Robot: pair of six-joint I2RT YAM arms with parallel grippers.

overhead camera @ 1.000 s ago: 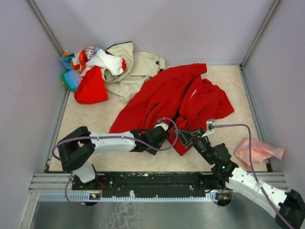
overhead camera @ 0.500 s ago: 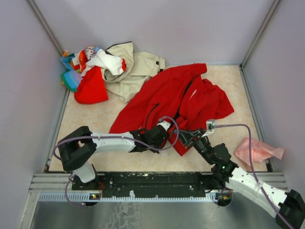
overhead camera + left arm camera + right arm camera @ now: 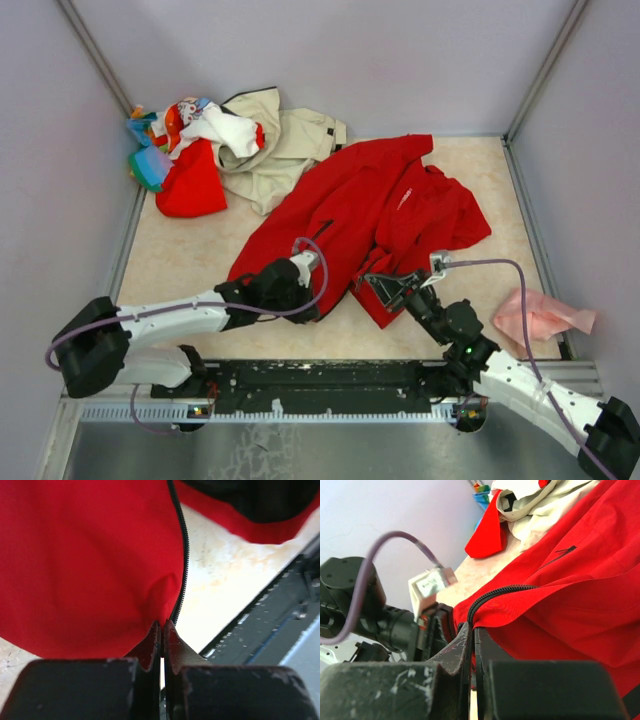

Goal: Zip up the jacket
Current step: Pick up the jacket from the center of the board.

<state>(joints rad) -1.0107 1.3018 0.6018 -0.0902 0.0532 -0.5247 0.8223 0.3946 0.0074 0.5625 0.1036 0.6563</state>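
Note:
The red jacket [image 3: 370, 205] lies spread on the table's middle, front open, its black zipper edge [image 3: 181, 545] running along the left front panel. My left gripper [image 3: 308, 298] is shut on the jacket's lower left front edge beside the zipper teeth, seen close in the left wrist view [image 3: 162, 630]. My right gripper [image 3: 382, 286] is shut on the other front panel's zipper edge [image 3: 505, 591], gripping it at the bottom in the right wrist view [image 3: 472, 630]. A strip of bare table shows between the two held edges.
A pile of mixed clothes [image 3: 185, 140] and a beige jacket [image 3: 290, 140] lie at the back left. A pink cloth [image 3: 545, 318] lies at the right edge. Walls close in three sides. The black rail [image 3: 320, 378] runs along the near edge.
My left gripper has shut on its jacket edge and risen a little. The right gripper has stayed put.

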